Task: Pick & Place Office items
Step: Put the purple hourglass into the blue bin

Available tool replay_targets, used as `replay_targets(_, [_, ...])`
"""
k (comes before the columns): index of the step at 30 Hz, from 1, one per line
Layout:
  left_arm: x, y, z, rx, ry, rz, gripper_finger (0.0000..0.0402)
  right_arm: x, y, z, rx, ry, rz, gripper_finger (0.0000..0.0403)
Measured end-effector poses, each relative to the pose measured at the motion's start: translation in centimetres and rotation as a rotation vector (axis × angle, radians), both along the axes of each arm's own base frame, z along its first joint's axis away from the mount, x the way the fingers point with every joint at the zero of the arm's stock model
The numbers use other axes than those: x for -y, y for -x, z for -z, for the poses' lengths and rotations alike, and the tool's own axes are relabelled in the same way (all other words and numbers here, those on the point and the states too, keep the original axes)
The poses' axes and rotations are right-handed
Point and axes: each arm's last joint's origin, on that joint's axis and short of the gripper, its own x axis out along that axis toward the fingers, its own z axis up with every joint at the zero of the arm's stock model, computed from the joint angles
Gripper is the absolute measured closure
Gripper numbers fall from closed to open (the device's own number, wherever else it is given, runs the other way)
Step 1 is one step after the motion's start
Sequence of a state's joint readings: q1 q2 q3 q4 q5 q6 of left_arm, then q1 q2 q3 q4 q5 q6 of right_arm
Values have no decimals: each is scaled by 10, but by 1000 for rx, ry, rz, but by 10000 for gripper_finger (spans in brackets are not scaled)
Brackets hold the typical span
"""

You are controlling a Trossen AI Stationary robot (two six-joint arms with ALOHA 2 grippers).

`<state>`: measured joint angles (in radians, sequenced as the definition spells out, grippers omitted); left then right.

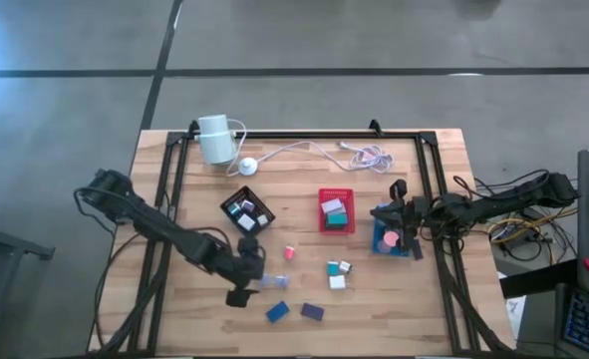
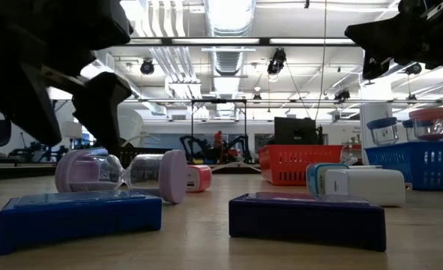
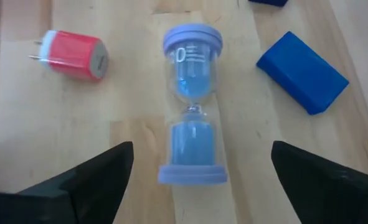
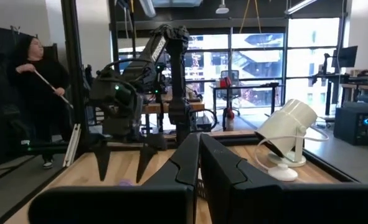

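Pale wooden boards make the table (image 1: 174, 319), framed by black rails, with a grey floor around it. Nearest the front edge lie a bright blue rectangular block (image 1: 278, 312) and a dark purple flat block (image 1: 312, 312). Just behind them the left gripper (image 1: 252, 283) hangs low over a small lilac hourglass with blue sand (image 3: 193, 106), which lies on its side on the wood. The two dark fingers (image 3: 90, 180) stand wide apart, one on each side of the hourglass, and do not touch it. In the left wrist view the long axis of the hourglass runs straight away from the wrist, along the fingers and across the line on which they close, so I judge that closing would squeeze the narrow waist from both sides. A small pink-red plug-like block (image 3: 71, 55) lies near it. Farther back stand a black tray (image 1: 248, 210), a red tray (image 1: 336, 210) and a blue tray (image 1: 382, 239). The right gripper (image 1: 402, 212) waits over the blue tray, fingers together, holding nothing visible; it is well apart from the hourglass, so the left arm is the nearer one.
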<state>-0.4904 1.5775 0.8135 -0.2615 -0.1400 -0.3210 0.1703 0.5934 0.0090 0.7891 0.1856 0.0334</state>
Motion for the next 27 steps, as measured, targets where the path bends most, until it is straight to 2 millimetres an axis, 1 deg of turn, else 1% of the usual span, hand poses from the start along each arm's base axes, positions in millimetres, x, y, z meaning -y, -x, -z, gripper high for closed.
replay_targets(10, [3, -5, 28, -79, -44, 21, 14, 0, 0, 0, 0, 10, 2, 390])
replay_targets(15, [4, -8, 34, -78, -50, 34, 26, 0, 0, 0, -1, 9, 2, 390])
replay_targets(17, [5, -8, 35, -72, -48, 33, 40, 0, 0, 0, -1, 9, 2, 390])
replay_targets(20, [5, -9, 35, -71, -47, 33, 75, 0, 0, 0, -1, 9, 2, 390])
replay_targets(23, [5, -8, 35, -80, -31, 42, 120, 0, 0, 0, -1, 10, 2, 390])
replay_targets(27, [5, -8, 35, -84, -22, 47, 191, 0, 0, 0, -2, 10, 2, 390])
